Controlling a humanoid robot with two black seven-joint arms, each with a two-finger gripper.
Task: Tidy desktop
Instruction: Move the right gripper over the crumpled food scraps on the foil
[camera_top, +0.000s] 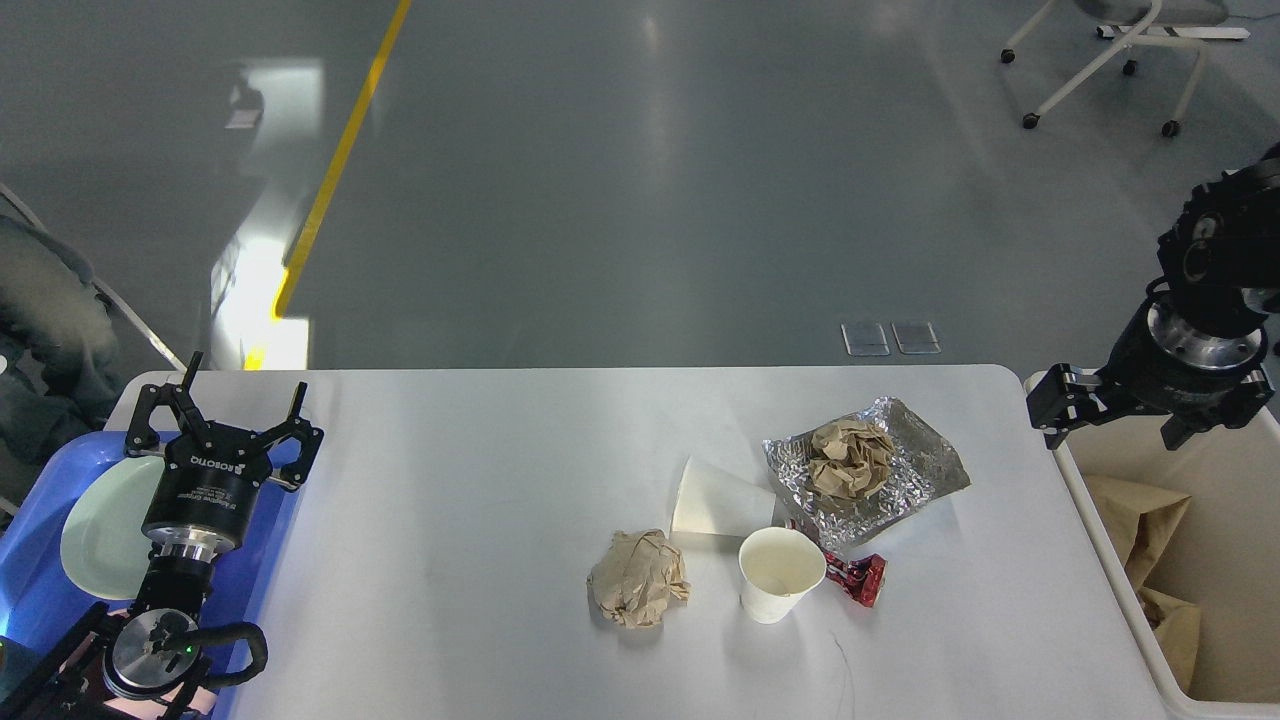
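Observation:
The white desktop (450, 520) carries litter right of its middle. There is a crumpled brown paper ball (638, 580), an upright white paper cup (780, 573) and a second paper cup (720, 498) lying on its side. A sheet of foil (925, 470) holds another brown paper wad (848, 458), and a red wrapper (860, 578) lies beside the upright cup. My left gripper (225, 400) stands open and empty over the desktop's far left corner. My right gripper (1150, 425) hangs open and empty above the bin's far left rim.
A blue tray (40, 600) with a pale green plate (100, 530) lies at the left under my left arm. A cream bin (1110, 560) at the desktop's right end holds crumpled brown paper (1135, 520). A wheeled chair (1110, 50) stands far back right.

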